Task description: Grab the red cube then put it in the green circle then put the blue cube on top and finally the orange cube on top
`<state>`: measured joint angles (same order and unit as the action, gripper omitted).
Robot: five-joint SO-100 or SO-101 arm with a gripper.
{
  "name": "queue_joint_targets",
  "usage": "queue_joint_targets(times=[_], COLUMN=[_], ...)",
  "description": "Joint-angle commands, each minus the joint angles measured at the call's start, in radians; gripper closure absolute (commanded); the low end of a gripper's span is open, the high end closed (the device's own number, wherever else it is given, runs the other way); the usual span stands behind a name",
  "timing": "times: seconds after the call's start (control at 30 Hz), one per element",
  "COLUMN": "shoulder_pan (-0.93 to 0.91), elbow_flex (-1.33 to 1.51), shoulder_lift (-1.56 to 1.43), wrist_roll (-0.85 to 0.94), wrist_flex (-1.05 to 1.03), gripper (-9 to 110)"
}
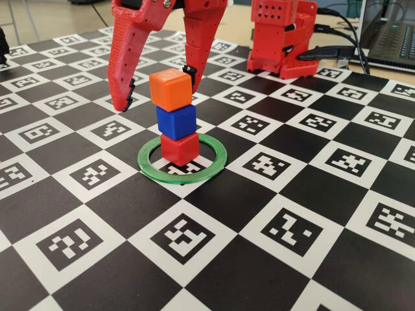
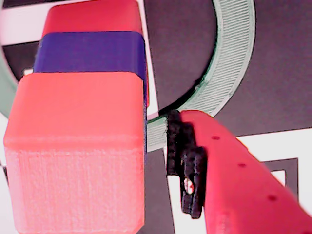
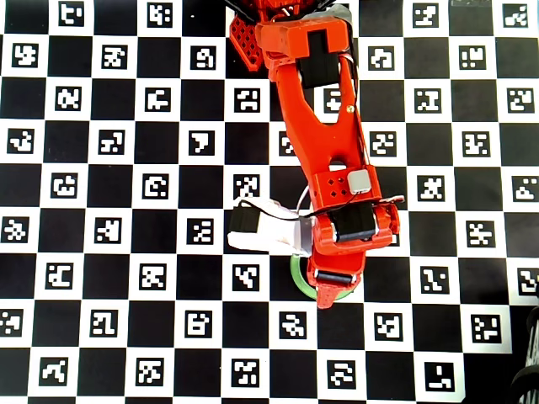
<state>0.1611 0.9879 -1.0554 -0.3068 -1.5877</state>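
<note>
Board: a checkered marker board fills the fixed view; my arm runs down the middle of the overhead view, hiding the stack there.
Green circle: the green circle lies flat at centre frame in the fixed view; only an arc of it peeks out below my wrist in the overhead view.
Stack: inside the ring stands the red cube, the blue cube on it, the orange cube on top, slightly twisted.
My jaws: my gripper is spread wide and grips nothing; one finger hangs left of the stack, the other behind its upper right.
Key relation: the orange cube sits between my fingers, clear of both; in the wrist view the fingertip stands just right of it with a thin gap.
Judgement: stacking looks done; I should rise straight up, since any sideways drift could topple the tower.
</note>
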Motion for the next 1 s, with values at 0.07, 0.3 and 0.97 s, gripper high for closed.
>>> queue_joint_targets(times=[0.07,0.3,0.97], shoulder_pan=[0.011,-0.003,-0.460], elbow_flex=[-0.003,-0.012,0.618], shoulder_lift=[-0.225,-0.399,-0.790], wrist_roll=[0.020,0.060,0.483], wrist_flex=[-0.038,-0.115,0.150], gripper=[54,54,94])
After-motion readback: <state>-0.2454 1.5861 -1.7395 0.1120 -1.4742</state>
